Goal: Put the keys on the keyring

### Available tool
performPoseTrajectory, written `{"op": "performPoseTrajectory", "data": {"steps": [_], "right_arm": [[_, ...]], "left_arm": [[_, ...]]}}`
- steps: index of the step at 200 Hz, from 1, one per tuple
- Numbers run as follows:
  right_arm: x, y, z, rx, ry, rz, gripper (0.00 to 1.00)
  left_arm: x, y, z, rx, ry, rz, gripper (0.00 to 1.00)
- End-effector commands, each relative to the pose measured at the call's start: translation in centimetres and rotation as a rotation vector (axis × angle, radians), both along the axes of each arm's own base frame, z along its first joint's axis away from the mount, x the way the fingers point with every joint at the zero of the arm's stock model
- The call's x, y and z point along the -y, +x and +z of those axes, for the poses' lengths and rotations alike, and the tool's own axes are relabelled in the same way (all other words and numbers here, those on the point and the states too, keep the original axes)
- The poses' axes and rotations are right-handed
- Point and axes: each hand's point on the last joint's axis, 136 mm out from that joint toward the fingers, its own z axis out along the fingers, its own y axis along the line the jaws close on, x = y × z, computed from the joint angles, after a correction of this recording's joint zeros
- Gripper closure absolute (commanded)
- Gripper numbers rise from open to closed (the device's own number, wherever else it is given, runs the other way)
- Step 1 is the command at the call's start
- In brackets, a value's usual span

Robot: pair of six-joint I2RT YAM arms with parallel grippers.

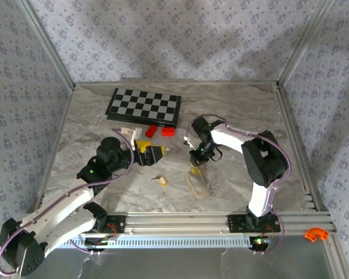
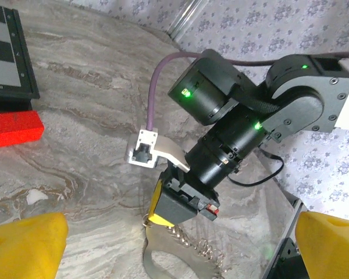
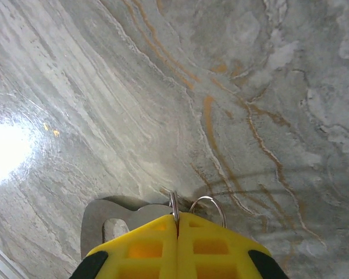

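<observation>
A tiny key (image 1: pixel 160 180) with a yellow head lies on the marble table, between the two arms. The keyring (image 1: pixel 196 184), a pale loop with a whitish chain (image 1: pixel 210 189), lies right of it. My right gripper (image 1: pixel 196 169) points down at the loop's top end. In the right wrist view its yellow fingers (image 3: pixel 145 247) are shut on a thin metal ring (image 3: pixel 173 203) of the keyring, with a second ring (image 3: pixel 212 203) and the loop's flat end (image 3: pixel 99 224) beside them. My left gripper (image 1: pixel 153 152) hovers open to the left, facing the keyring (image 2: pixel 154 256); nothing lies between its fingers (image 2: pixel 23 244).
A black-and-white chessboard (image 1: pixel 143 107) lies at the back, with two red blocks (image 1: pixel 152 131) in front of it and a small white piece (image 1: pixel 127 132) to their left. A red block (image 2: pixel 11 128) also appears in the left wrist view. Aluminium rails (image 1: pixel 221 221) line the near edge.
</observation>
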Motion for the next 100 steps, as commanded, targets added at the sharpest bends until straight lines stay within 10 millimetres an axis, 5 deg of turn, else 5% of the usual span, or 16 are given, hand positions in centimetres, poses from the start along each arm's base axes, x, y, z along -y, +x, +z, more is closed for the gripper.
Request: {"op": "performPoseTrajectory", "data": {"steps": [1,65,100], "right_arm": [[-0.8,-0.8,1.9,0.028,0.084,0.017,1.0],[-2.7,-0.8,8.4,0.292,0.315,0.061,1.0],[-4.0,-1.7,13.6,0.477,0.525,0.087,1.0]], "left_arm": [[0.3,-0.8,1.7,0.064,-0.027,-0.047,0.0],[0.4,-2.0,5.0,0.173,-0.002,-0.114,0.0],[0.9,-2.9,7.4,0.257,-0.009,-0.173,0.01]]}}
